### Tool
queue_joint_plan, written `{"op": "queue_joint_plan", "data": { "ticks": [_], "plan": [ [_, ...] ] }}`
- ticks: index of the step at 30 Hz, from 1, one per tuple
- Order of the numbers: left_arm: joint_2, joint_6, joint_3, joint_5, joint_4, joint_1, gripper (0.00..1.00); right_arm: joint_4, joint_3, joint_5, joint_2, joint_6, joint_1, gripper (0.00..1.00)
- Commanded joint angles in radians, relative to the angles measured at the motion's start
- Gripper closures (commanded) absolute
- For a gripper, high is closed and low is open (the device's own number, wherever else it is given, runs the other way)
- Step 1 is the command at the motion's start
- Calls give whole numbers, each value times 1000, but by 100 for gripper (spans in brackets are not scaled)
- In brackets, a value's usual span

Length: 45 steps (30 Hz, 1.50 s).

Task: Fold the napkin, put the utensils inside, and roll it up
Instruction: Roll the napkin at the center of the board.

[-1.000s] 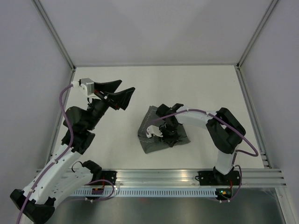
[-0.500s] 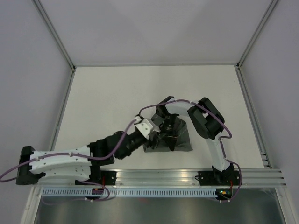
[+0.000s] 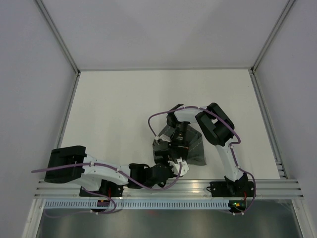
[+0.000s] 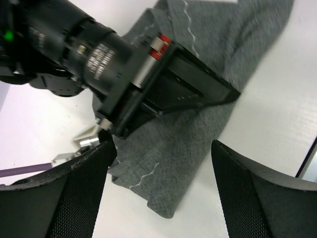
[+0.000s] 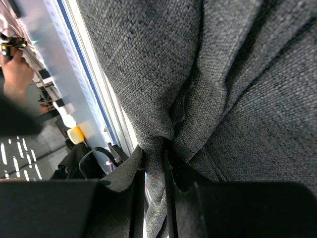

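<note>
The dark grey napkin (image 3: 194,151) lies bunched on the white table near the front middle. My right gripper (image 3: 179,145) presses down into it from above. In the right wrist view its jaws stand shut on a pinched fold of the napkin (image 5: 237,74), the cloth squeezed at my right gripper (image 5: 154,166). My left gripper (image 3: 173,166) sits low at the napkin's near edge, open. In the left wrist view my left gripper (image 4: 162,151) straddles a folded corner of the napkin (image 4: 171,168) without touching it, and the right gripper's black body (image 4: 148,84) lies across the cloth. The utensils are hidden.
An aluminium rail (image 3: 148,187) runs along the table's near edge just on the near side of the left gripper. The left arm (image 3: 99,171) lies low along that rail. The right arm's elbow (image 3: 215,124) stands over the napkin's right side. Grey walls enclose the table.
The left arm swung down from high at the far left to low along the near edge, bringing its open gripper to the napkin. The right arm folded in, still pinching the cloth.
</note>
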Motion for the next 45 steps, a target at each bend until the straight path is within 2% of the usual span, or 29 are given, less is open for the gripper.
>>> {"op": "queue_joint_plan", "data": {
  "ticks": [1,10,19,26,31,45],
  "plan": [
    [24,180,-70,70,246,-10,13,268,-29,199,92,-31,-3,99],
    [93,251,-156,241,409,-10,12,274,-21,190,95,-24,-8,100],
    [202,173,-119,403,450,48,28,269,-13,182,106,-24,-16,99],
    [241,179,-116,408,541,88,29,275,-19,182,109,-19,-14,99],
    [257,147,-90,466,504,114,37,274,-18,179,106,-17,-19,99],
    [331,62,-93,456,570,134,37,268,-15,156,112,-14,-22,100]
  ]
}}
